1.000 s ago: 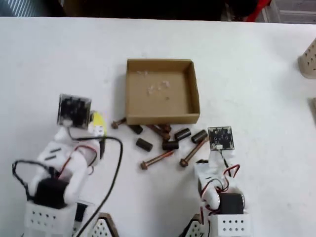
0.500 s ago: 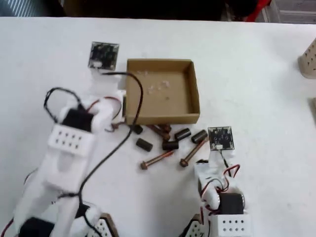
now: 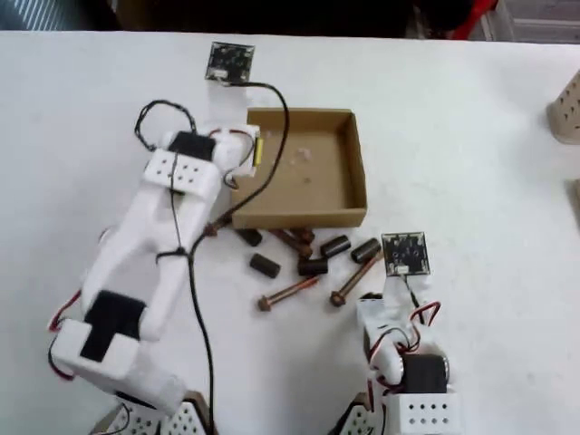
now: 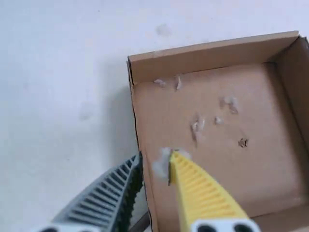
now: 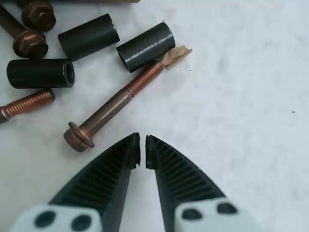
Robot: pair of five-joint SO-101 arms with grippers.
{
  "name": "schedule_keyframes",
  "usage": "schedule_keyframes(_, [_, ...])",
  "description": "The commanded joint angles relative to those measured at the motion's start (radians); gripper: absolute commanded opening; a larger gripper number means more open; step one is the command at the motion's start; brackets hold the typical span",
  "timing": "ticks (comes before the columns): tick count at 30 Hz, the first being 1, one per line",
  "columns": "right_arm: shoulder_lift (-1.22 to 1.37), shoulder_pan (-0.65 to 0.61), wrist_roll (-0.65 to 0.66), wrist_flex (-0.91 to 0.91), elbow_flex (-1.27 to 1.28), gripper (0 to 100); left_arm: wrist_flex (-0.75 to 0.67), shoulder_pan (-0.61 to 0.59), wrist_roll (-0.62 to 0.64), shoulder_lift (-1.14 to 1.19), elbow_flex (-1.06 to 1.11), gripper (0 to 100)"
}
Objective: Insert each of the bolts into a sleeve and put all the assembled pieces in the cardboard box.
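High view: white table (image 3: pixel 471 181), dark strip of room beyond its far edge. Cardboard box (image 3: pixel 313 186) sits mid-table, with bolts (image 3: pixel 290 292) and sleeves (image 3: pixel 265 265) lying loose on the table just in front of it. Left wrist view adds pale scraps (image 4: pixel 195 126) on the box floor. Left arm (image 3: pixel 154 236) is stretched out to the box's left wall. Left gripper (image 4: pixel 155 157) is parted, grey finger outside the wall, yellow inside, possibly touching it, hard to tell. Right arm (image 3: pixel 399 344) is folded near its base. Right gripper (image 5: pixel 142 147) is closed and empty, just beside a bolt head.

Matt cardboard box (image 3: pixel 299 218), coppery metal bolts (image 5: pixel 113 107), smooth black sleeves (image 5: pixel 145 47)
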Motion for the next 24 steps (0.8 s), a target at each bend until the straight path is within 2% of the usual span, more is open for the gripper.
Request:
schedule_keyframes(1, [-0.010, 0.004, 0.009, -0.012, 0.003, 1.8, 0.087, 0.005, 0.011, 0.071, -0.161, 17])
schedule_keyframes(10, [-0.010, 0.005, 0.009, -0.012, 0.003, 1.8, 0.118, -0.031, 0.011, 0.291, -0.278, 17])
schedule_keyframes(17, [-0.010, 0.005, 0.009, -0.012, 0.003, 1.8, 0.190, -0.082, 0.011, 0.302, -0.333, 17])
schedule_keyframes(20, [-0.010, 0.005, 0.009, -0.012, 0.003, 1.8, 0.256, -0.081, 0.011, 0.300, -0.381, 17])
schedule_keyframes(24, [-0.010, 0.005, 0.009, -0.012, 0.003, 1.8, 0.413, -0.073, 0.011, 0.300, -0.502, 17])
